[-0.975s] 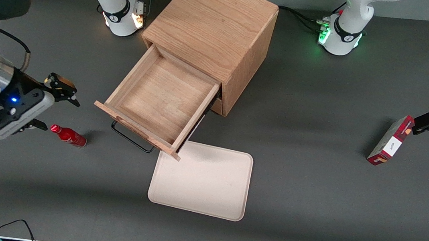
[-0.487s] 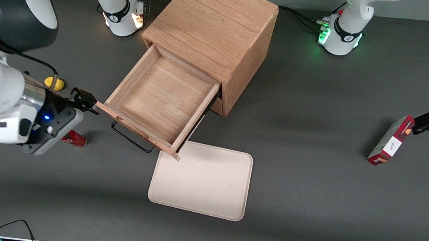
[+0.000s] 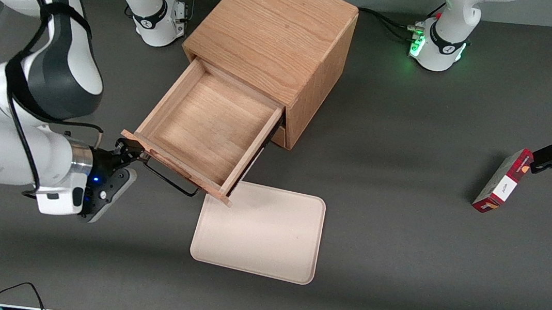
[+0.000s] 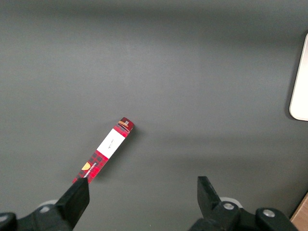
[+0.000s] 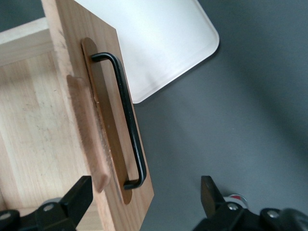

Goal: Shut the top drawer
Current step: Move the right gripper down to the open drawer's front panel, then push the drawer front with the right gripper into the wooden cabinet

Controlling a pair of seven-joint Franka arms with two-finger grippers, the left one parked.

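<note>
The top drawer (image 3: 209, 124) of the oak cabinet (image 3: 274, 30) stands pulled far out and is empty. Its thin black bar handle (image 3: 169, 179) runs along the front panel (image 3: 176, 167), on the side nearer the front camera. My right gripper (image 3: 130, 153) is open at the panel's end toward the working arm's end of the table. In the right wrist view the gripper (image 5: 144, 195) straddles the end corner of the front panel (image 5: 103, 96). One finger (image 5: 79, 192) is over the drawer's inside. The handle (image 5: 127, 120) lies between the fingers, untouched.
A cream tray (image 3: 259, 231) lies flat on the table just in front of the open drawer, also showing in the right wrist view (image 5: 159, 43). A red box (image 3: 504, 181) stands toward the parked arm's end, also in the left wrist view (image 4: 103, 151).
My right arm has swung in toward the drawer. The gripper went from beside a red bottle to the end of the drawer's front panel. The bottle is now covered by the arm.
</note>
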